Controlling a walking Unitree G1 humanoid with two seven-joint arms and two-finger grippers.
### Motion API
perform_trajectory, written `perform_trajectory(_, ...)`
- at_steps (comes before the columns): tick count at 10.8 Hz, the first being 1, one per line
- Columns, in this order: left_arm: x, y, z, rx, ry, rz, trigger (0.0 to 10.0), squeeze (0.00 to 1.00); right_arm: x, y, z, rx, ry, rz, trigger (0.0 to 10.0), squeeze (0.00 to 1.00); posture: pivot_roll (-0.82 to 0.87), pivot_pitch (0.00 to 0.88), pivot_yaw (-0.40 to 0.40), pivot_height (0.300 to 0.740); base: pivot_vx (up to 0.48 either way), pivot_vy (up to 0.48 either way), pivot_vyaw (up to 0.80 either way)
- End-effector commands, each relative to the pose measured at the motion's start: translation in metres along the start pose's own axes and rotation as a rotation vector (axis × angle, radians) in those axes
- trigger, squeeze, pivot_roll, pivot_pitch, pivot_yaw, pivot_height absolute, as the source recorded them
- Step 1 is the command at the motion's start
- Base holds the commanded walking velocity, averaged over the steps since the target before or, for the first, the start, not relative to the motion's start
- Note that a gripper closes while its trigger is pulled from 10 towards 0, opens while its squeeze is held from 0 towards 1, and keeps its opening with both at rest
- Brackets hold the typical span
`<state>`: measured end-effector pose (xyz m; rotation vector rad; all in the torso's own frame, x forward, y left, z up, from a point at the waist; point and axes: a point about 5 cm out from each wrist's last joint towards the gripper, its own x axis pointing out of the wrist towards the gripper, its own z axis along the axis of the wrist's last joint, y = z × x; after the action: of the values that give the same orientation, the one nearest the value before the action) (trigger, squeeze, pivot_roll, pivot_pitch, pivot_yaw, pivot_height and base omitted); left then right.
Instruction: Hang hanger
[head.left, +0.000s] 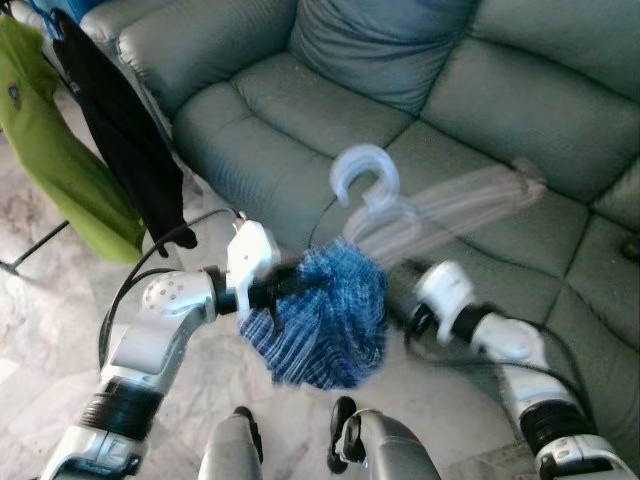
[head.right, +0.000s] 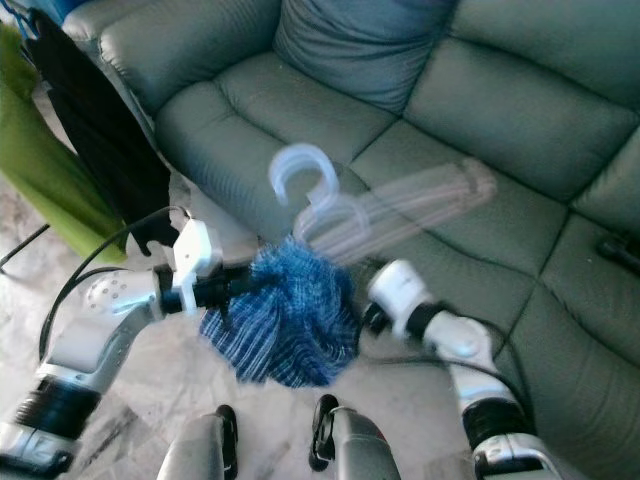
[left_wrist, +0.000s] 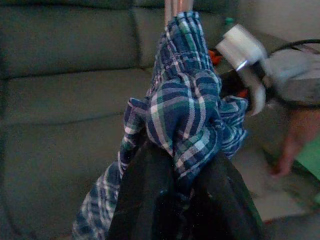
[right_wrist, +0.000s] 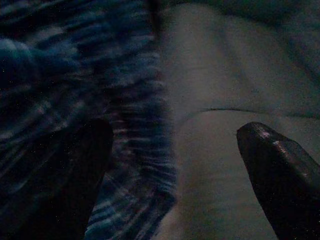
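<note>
A pale translucent hanger (head.left: 372, 196), motion-blurred, sticks up hook-first from a bunched blue plaid garment (head.left: 325, 318) held in front of the sofa. My left gripper (left_wrist: 175, 187) is shut on the plaid cloth (left_wrist: 187, 107), with the fabric pinched between its black fingers (head.left: 283, 287). My right gripper (right_wrist: 175, 135) stands open just right of the bundle, one finger against the cloth (right_wrist: 75, 100) and the other over the sofa seat. Its white wrist (head.left: 445, 290) shows beside the bundle. What holds the hanger itself is hidden by the cloth.
A grey-green sofa (head.left: 480, 130) with a cushion (head.left: 390, 40) spans the back and right. At the left, a green garment (head.left: 45, 150) and a black one (head.left: 125, 130) hang on a rack. Marble floor (head.left: 60, 320) lies below, and my legs (head.left: 300, 450) show at the bottom.
</note>
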<state>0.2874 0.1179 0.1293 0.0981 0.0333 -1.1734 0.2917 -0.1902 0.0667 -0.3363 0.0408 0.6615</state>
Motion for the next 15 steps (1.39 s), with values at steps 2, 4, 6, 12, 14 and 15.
perform_trajectory(2, -0.003, -0.008, -0.001, -0.026, 0.011, -0.084, 0.0, 0.00, -0.004, -0.010, 0.003, -0.001, -0.042, -0.128, 10.0, 1.00, -0.02, 0.232, -0.042, 0.740, 0.000, 0.000, 0.00)
perform_trajectory(4, -0.006, -0.002, -0.006, 0.040, 0.068, -0.105, 0.0, 0.00, 0.000, -0.020, 0.017, -0.062, -0.099, -0.171, 10.0, 1.00, -0.02, 0.234, -0.038, 0.740, 0.000, 0.000, 0.00)
perform_trajectory(6, -0.006, -0.005, 0.006, 0.018, 0.042, -0.185, 0.0, 0.00, 0.004, -0.026, 0.025, -0.092, -0.128, -0.197, 10.0, 1.00, -0.02, 0.234, -0.040, 0.740, 0.000, 0.000, 0.00)
perform_trajectory(12, 0.018, -0.015, 0.038, 0.021, -0.109, -0.240, 0.0, 0.00, 0.035, 0.015, 0.029, 0.088, -0.139, 0.121, 10.0, 1.00, 0.00, 0.233, -0.035, 0.740, 0.000, 0.000, 0.00)
perform_trajectory(14, 0.015, -0.001, 0.038, 0.046, -0.106, -0.166, 0.0, 0.00, 0.026, 0.017, 0.025, 0.123, -0.114, 0.187, 10.0, 1.00, -0.01, 0.239, -0.031, 0.740, 0.000, 0.000, 0.00)
perform_trajectory(15, 0.013, 0.001, 0.038, 0.052, -0.096, -0.163, 0.0, 0.00, 0.023, 0.013, 0.024, 0.123, -0.112, 0.174, 10.0, 1.00, -0.02, 0.240, -0.028, 0.740, 0.000, 0.000, 0.00)
